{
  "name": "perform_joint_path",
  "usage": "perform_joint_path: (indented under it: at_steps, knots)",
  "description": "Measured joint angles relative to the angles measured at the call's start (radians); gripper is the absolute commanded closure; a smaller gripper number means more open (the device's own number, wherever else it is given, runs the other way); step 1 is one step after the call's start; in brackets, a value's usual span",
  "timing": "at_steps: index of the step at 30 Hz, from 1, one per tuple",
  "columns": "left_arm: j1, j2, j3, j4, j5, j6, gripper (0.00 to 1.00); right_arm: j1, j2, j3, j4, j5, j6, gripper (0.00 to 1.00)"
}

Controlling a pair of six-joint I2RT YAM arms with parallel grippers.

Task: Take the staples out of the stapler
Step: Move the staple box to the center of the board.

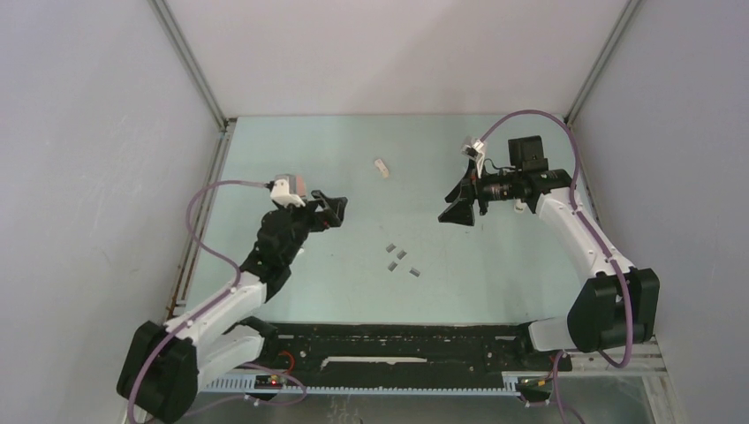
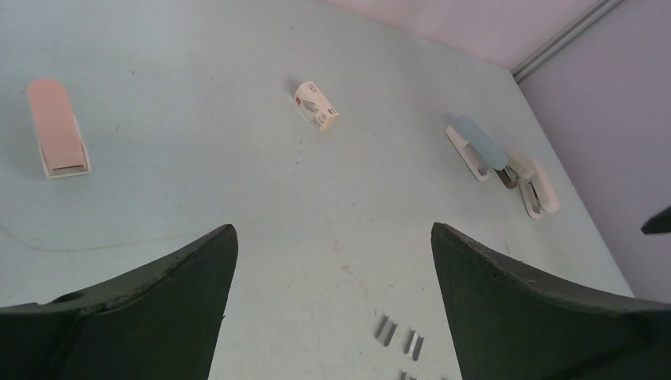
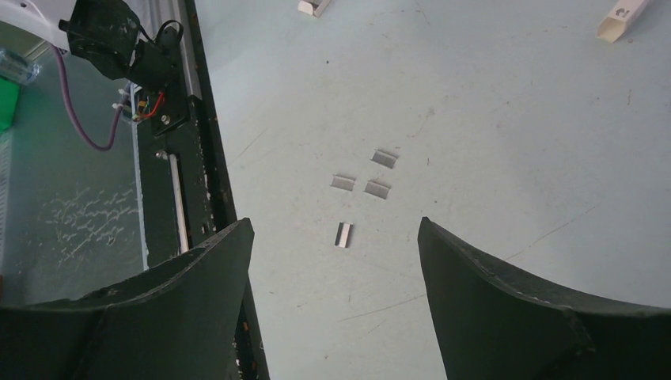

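Several short silver staples (image 1: 399, 258) lie loose on the pale green table between my two grippers. They also show in the right wrist view (image 3: 377, 188) and at the bottom of the left wrist view (image 2: 385, 330). A pink stapler (image 2: 57, 127) lies shut at the far left of the left wrist view. A blue-and-white stapler (image 2: 479, 146) lies spread open at the right of it, with metal showing at its joint. My left gripper (image 1: 331, 210) is open and empty above the table, left of the staples. My right gripper (image 1: 459, 212) is open and empty, right of them.
A small white-and-red block (image 1: 381, 168) lies further back on the table, also in the left wrist view (image 2: 316, 105) and the right wrist view (image 3: 625, 20). A black rail (image 1: 397, 344) runs along the near edge. Grey walls enclose the table.
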Motion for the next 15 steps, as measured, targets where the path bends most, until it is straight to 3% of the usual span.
perform_joint_path:
  at_steps: [10, 15]
  knots:
    - [0.082, 0.409, 0.375, -0.151, 0.092, -0.098, 0.11, 0.0, -0.001, 0.0, 0.001, 0.005, 0.003, 0.15]
    - [0.089, 0.531, 0.505, -0.25, 0.12, -0.079, 0.23, 0.0, -0.001, 0.0, 0.004, 0.007, 0.003, 0.15]
